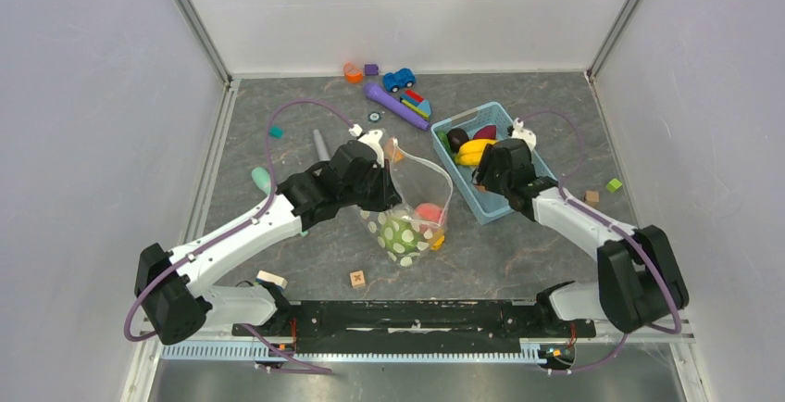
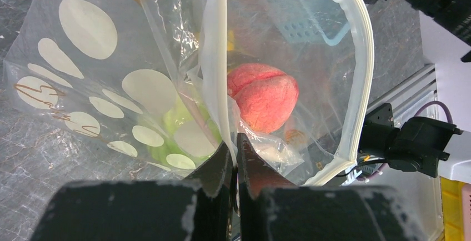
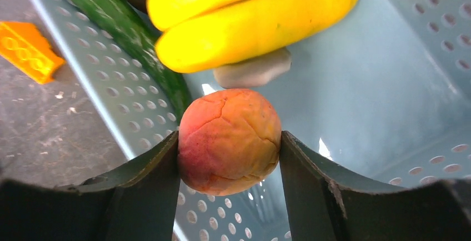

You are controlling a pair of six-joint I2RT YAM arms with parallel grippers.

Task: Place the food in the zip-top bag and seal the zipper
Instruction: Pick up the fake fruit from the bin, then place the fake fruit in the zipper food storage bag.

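The clear polka-dot zip-top bag (image 1: 412, 212) stands open at mid-table, with a green cabbage (image 1: 398, 233) and a pink-red peach (image 2: 265, 98) inside. My left gripper (image 2: 235, 151) is shut on the bag's whitish zipper strip (image 2: 218, 69) and holds the mouth up. My right gripper (image 3: 229, 151) is shut on an orange-pink peach (image 3: 229, 140) just above the blue lattice basket (image 3: 400, 69). The yellow banana bunch (image 3: 244, 19), a green cucumber (image 3: 125, 27) and a dark purple piece (image 1: 484, 132) lie in the basket.
Past the bag lie a purple stick (image 1: 393, 104), a blue toy car (image 1: 399, 79) and small blocks (image 1: 353, 72). An orange block (image 3: 25, 49) sits beside the basket. A wooden cube (image 1: 357, 279) is near the front, a mint piece (image 1: 262, 179) at left.
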